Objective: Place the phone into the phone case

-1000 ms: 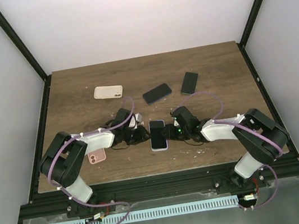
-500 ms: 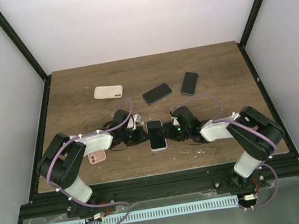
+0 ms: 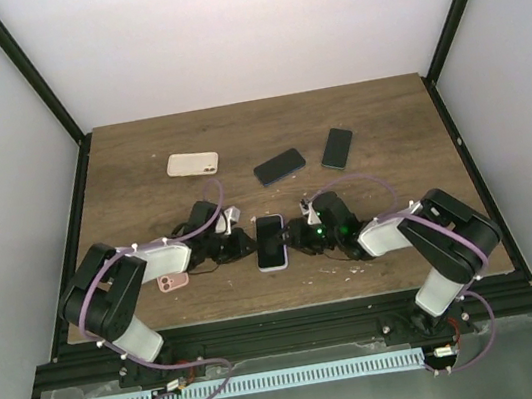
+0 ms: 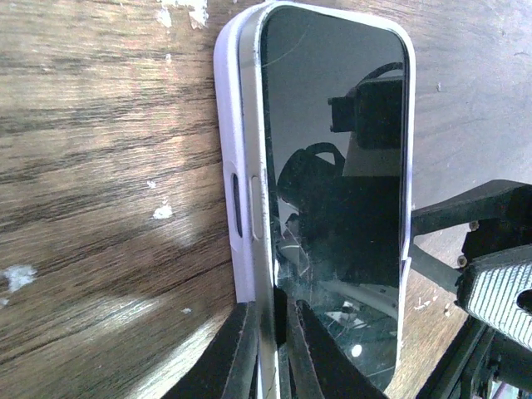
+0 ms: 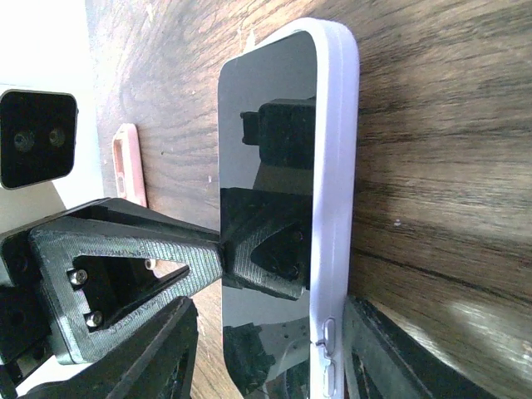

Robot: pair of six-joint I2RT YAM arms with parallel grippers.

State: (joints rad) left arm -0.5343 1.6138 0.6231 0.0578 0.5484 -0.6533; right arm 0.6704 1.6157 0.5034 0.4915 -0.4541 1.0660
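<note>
phone: the phone lies screen up at the middle of the table, in the lilac case, right between your two grippers.
left gripper: your left gripper is at the phone's left long edge. It is nearly closed, with its fingers nipping the phone's metal side rail.
right gripper: your right gripper is at the opposite side, about half open, with one of its fingers on each side of the phone's right long edge. There is a clear gap on the screen side. You cannot tell whether it touches on the case side.
left wrist view only: the rail and side button ride above the case wall on the gripped edge, while the other long edge sits down inside the case.
right wrist view only: the case wall wraps the far long edge flush, and the left finger's tip reaches onto the screen edge.
top view only: the pink case is by your left arm. The beige case, centre spare phone and right spare phone lie further back, well apart from both grippers. The raised edge is too small to see here.
</note>
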